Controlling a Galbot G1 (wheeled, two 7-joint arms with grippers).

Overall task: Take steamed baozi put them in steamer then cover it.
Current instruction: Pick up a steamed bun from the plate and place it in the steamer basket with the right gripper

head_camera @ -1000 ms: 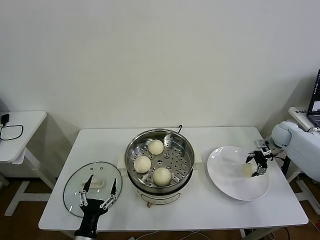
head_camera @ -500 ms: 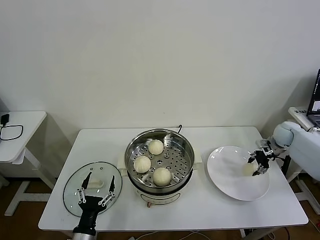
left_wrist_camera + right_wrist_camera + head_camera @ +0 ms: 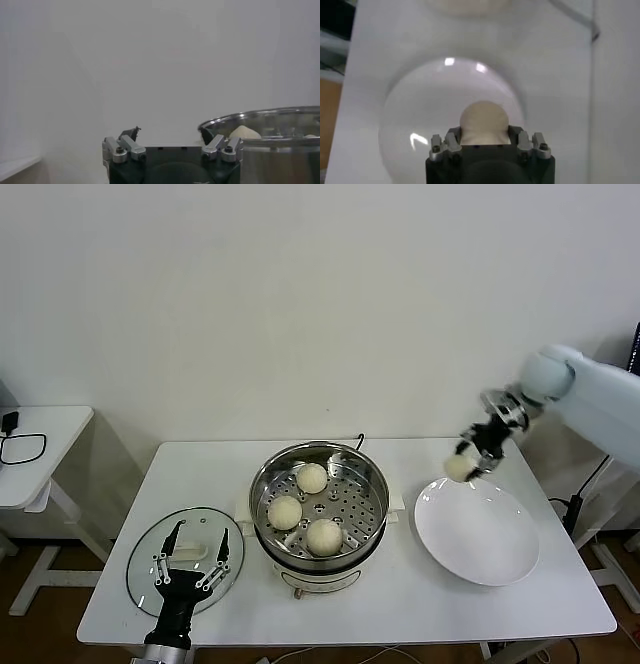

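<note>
Above the white plate (image 3: 478,534), the right gripper (image 3: 472,458) has lifted a pale round bun (image 3: 459,469), fingers closed on it; a second ago both sat on the plate.

Right tool (image 3: 485,145) gripping baozi (image 3: 484,121), apparently above white plate (image 3: 415,125).

Counts on the white table (image 3: 420,604)
Four cream-white pleated buns (image 3: 324,536) — three in the one shiny steel steamer pot (image 3: 262,484), one (image 3: 459,469) aloft; one clear glass lid (image 3: 150,546); one flat white plate (image 3: 480,534).
</note>
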